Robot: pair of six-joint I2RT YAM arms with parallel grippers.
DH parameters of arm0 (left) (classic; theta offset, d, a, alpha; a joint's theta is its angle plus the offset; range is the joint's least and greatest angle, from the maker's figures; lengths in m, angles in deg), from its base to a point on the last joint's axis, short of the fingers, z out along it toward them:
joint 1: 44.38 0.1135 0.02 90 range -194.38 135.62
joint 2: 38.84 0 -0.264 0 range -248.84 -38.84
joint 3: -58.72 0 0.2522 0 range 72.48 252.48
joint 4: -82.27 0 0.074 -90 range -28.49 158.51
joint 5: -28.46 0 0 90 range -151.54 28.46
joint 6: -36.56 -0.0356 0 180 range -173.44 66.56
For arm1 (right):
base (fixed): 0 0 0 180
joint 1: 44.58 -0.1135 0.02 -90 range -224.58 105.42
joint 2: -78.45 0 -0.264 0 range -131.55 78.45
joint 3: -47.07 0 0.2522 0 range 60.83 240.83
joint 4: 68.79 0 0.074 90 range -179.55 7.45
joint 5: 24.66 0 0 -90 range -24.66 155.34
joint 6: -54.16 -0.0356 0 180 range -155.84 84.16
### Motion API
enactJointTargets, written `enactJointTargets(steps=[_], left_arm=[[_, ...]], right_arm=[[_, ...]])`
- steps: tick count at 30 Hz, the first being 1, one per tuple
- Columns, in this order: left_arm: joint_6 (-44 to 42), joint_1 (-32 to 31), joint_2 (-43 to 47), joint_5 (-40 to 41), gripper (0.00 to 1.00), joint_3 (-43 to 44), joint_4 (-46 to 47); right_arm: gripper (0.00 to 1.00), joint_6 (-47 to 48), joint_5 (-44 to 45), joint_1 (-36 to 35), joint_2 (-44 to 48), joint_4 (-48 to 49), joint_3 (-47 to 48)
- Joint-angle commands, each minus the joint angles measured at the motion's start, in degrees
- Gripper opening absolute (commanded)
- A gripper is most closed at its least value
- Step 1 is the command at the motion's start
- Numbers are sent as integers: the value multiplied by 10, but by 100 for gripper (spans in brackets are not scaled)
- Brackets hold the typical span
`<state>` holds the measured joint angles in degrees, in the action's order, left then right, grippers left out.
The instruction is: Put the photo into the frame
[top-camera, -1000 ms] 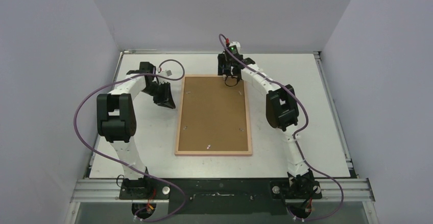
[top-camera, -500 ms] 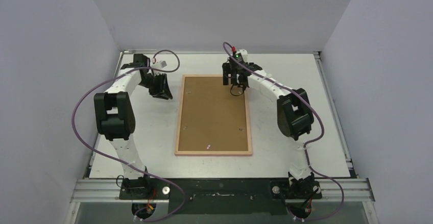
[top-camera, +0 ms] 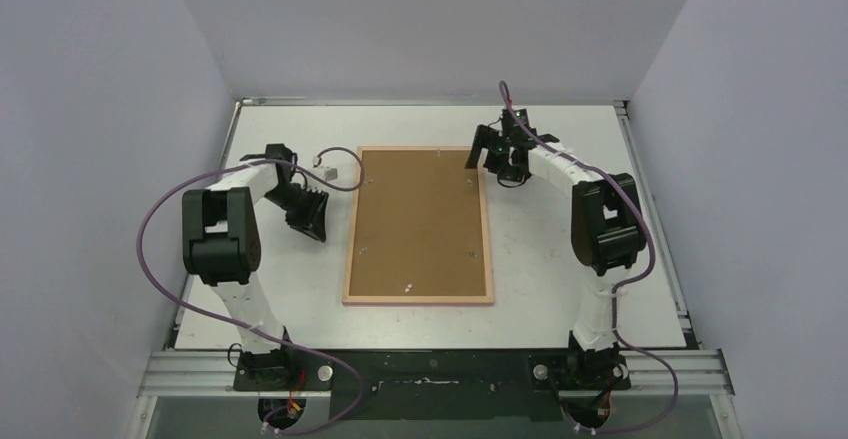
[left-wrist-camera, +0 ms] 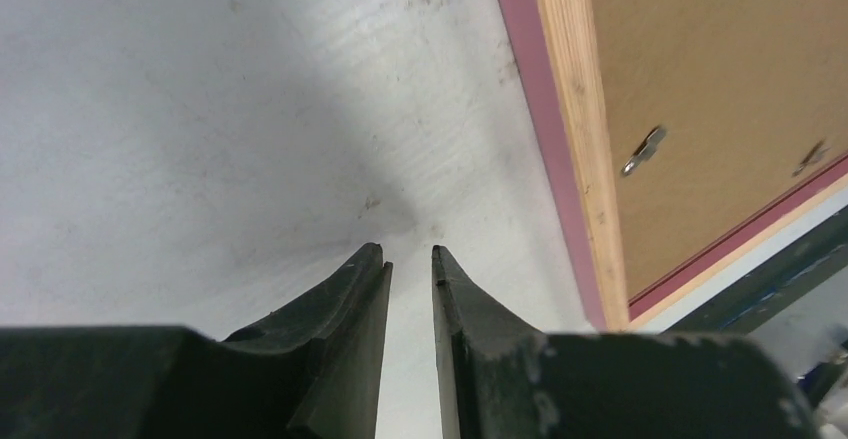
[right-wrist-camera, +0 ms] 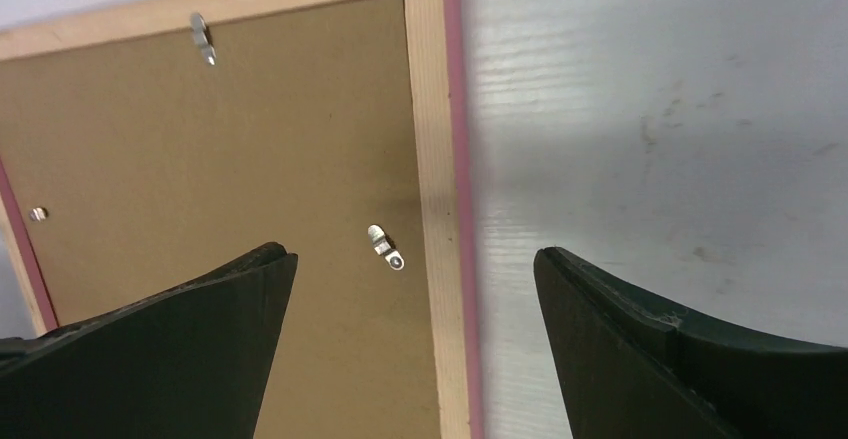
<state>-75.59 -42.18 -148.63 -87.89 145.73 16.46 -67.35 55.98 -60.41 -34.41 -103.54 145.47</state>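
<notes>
From overhead, the frame [top-camera: 417, 299] lies face down in the middle of the tabletop [top-camera: 300, 289], brown backing panel [top-camera: 420, 219] up, with your left jaws beside its left edge and your right jaws at its far right corner. Left wrist: your jaws are nearly closed, just a thin slit, gripping nothing, over bare tabletop near the frame's edge. Right wrist: your jaws spread wide and empty, straddling the frame's border and a metal clip [right-wrist-camera: 385, 247].

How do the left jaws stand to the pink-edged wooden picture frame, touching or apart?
Apart. The left wrist view shows bare white table between the left gripper's jaws and the pink-edged wooden picture frame.
</notes>
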Motion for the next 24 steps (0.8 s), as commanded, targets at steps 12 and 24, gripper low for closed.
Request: enactJointTargets(steps=[12, 24], left_arm=[[-114, -115, 88, 52, 22, -104, 66], [-77, -223, 82, 33, 22, -106, 80]], right_arm=[[92, -86, -137, 5, -136, 55, 132], [91, -107, -159, -42, -239, 7, 316]])
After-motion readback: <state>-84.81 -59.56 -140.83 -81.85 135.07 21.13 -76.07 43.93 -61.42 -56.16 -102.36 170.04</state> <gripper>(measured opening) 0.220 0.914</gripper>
